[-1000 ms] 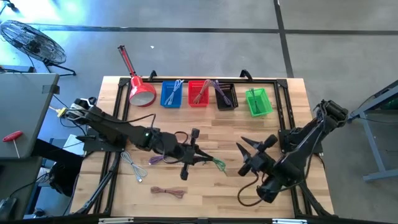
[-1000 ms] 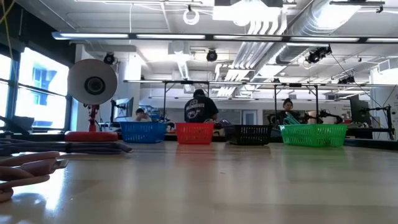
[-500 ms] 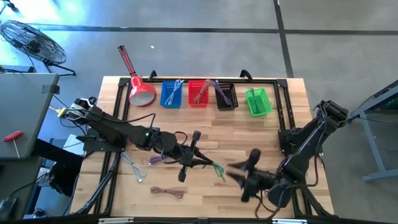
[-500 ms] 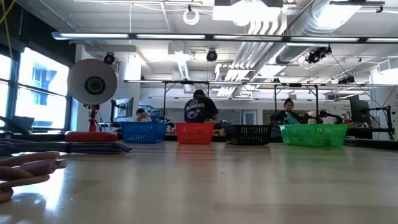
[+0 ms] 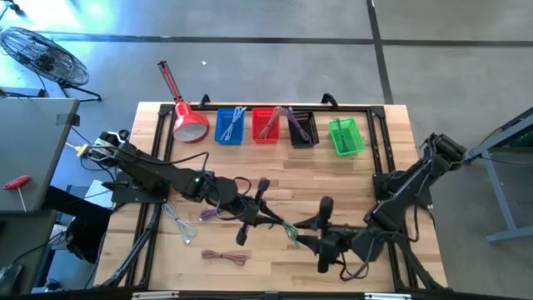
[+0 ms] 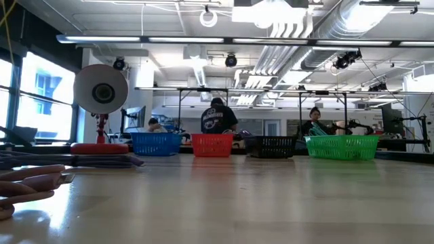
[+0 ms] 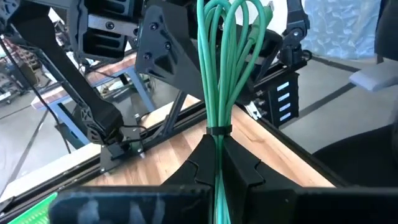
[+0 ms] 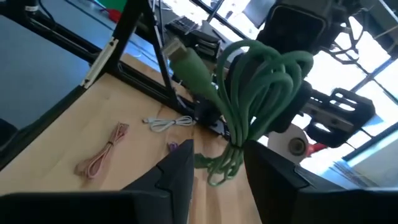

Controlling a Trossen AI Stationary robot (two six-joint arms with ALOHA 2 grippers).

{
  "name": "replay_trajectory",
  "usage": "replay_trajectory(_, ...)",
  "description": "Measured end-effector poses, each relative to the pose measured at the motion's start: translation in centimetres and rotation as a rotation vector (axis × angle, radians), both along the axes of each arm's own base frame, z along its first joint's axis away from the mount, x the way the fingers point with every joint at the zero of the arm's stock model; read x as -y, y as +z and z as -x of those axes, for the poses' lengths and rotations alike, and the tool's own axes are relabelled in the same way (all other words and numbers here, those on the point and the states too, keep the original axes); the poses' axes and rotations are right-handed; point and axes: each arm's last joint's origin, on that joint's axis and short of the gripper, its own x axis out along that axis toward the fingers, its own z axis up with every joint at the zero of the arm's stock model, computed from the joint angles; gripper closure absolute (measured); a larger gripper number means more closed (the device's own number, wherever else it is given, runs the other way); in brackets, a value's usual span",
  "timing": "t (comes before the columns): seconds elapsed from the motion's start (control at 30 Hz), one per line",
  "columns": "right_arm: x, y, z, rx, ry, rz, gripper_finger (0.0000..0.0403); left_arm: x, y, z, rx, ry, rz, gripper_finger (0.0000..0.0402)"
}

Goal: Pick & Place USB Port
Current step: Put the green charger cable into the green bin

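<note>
Green USB cable (image 7: 227, 68), coiled and cinched with a tie, sits between the two arms near the middle of the wooden table (image 5: 366, 179), held off the surface. Left gripper (image 5: 279, 222) has its fingers pressed together on the bundle just below the tie; its wrist view shows the loops rising straight up from between the dark fingertips (image 7: 239, 165). Right gripper (image 5: 310, 233) is just beside it, fingers spread, and from its wrist view the same green coil hangs in the gap between them; whether either finger touches the cable cannot be told. On the table left of the grippers lie a purple cable (image 5: 210, 213), a white cable (image 5: 179, 223) and, nearer the front edge, a pink cable (image 5: 223, 257). Along the far edge stand four baskets in a row: blue basket (image 5: 230, 127), red basket (image 5: 266, 125), black basket (image 5: 301, 130) and green basket (image 5: 346, 137), with a red lamp (image 5: 190, 123) at the left end.
</note>
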Motion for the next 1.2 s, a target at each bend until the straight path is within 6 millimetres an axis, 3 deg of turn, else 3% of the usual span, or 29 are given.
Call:
replay_trajectory(0.27,1.6,0.0,-1.6,-0.020,0.053,-0.027,0.0270,0.0,-0.2,0.0,-0.019,0.000,-0.006,0.0400)
replay_trajectory(0.63,1.8,0.2,-1.9,-0.007,0.105,-0.040,0.0270,0.0,-0.3,0.1,-0.027,-0.005,-0.005,0.0400)
replay_trajectory(1.03,2.7,0.4,-2.9,0.011,0.157,-0.064,0.0271,0.5,-2.1,-1.5,-0.033,-0.006,-0.027,0.0401)
replay_trajectory(1.2,2.9,0.2,-2.9,-0.012,0.166,-0.074,0.0309,0.5,-2.2,-1.5,-0.038,0.006,-0.035,0.0401)
